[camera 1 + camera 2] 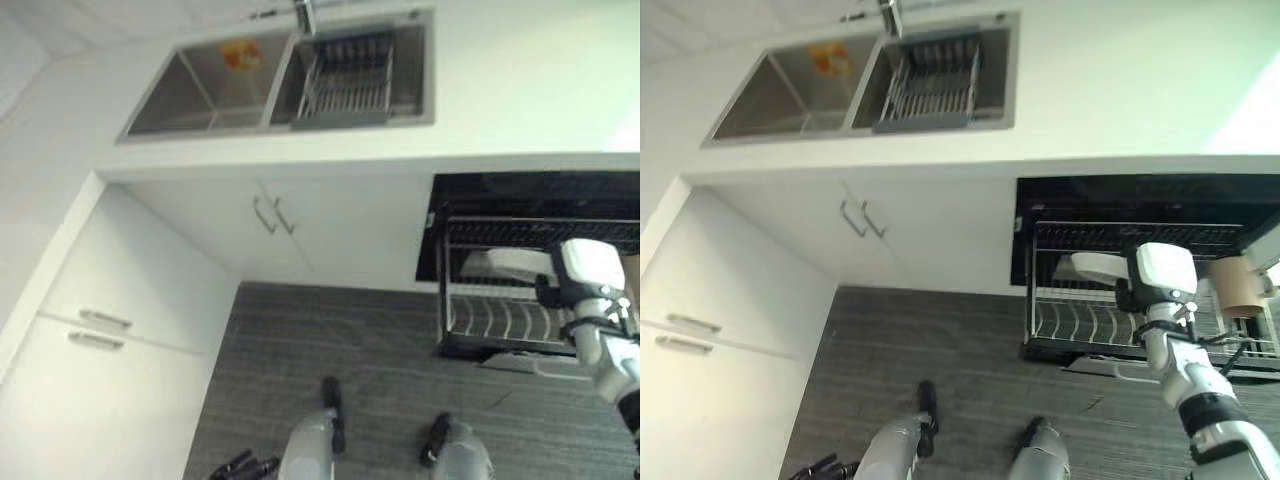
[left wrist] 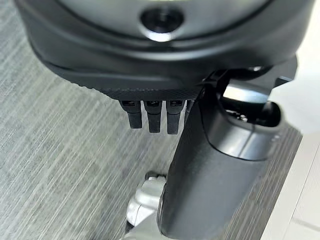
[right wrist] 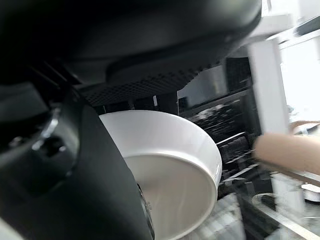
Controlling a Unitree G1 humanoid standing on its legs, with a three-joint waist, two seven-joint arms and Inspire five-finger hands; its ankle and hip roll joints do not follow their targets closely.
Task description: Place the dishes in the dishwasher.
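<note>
1. The fingers (image 3: 145,102) and thumb of the right hand (image 3: 100,150) pinch a white bowl (image 3: 170,165) by its rim — the hold looks firm in the right wrist view, with the bowl tipped so its hollow faces the camera.
2. The bowl sits over the pulled-out rack (image 1: 1090,325) of the open dishwasher (image 1: 1120,195) on the right, under the counter (image 1: 1120,110). From the head views it appears just above the rack's upright prongs, though whether it already touches them I cannot tell.
3. The left hand (image 2: 155,117) hangs low over the grey floor (image 2: 60,150), its fingers straight and relaxed — it holds nothing.
4. Judging progress: this bowl is carried to the dishwasher but not yet let go, so its placing is nearly done, not finished.
5. The part of the rack that shows looks mostly bare, which suggests the loading is at an early stage.
6. Far left, the sink (image 1: 160,95) holds a wire basket (image 1: 345,85) in its right basin; whether more dishes wait there is too small to tell.
7. Still to do, by my reading: settle the bowl between the prongs, release it, and fetch whatever remains.
</note>
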